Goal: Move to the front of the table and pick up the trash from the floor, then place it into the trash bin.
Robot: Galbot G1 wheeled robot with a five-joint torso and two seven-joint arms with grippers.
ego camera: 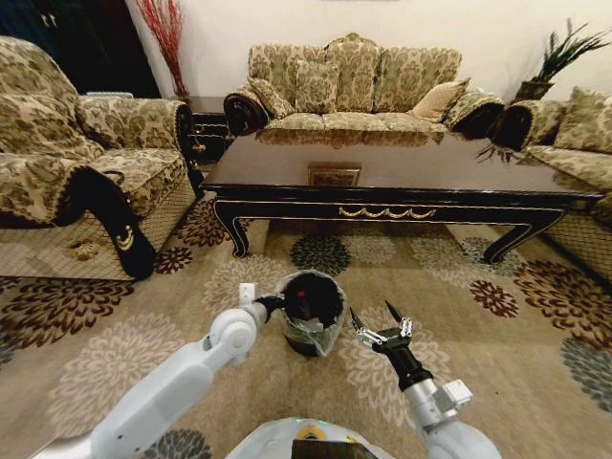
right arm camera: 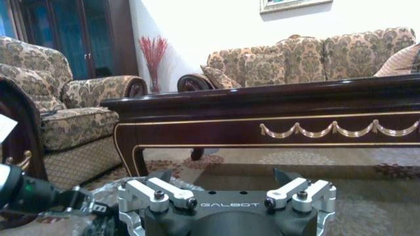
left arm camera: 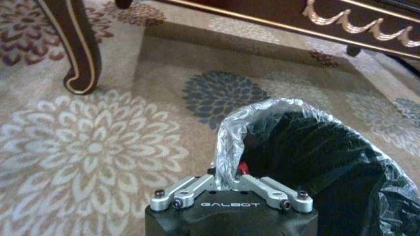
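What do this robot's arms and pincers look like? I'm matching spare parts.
Both arms have smooth white-grey shells with rounded joints. The right pincer sits on a black wrist, with silver metal linkages and thin dark pointed fingers. The left pincer has the same silver bolted linkages on a black body marked GALBOT in white lettering.

We see open beige floral carpet (ego camera: 535,382) around the small black lined bin (ego camera: 311,316); the long dark glossy table (ego camera: 402,172) blocks beyond.
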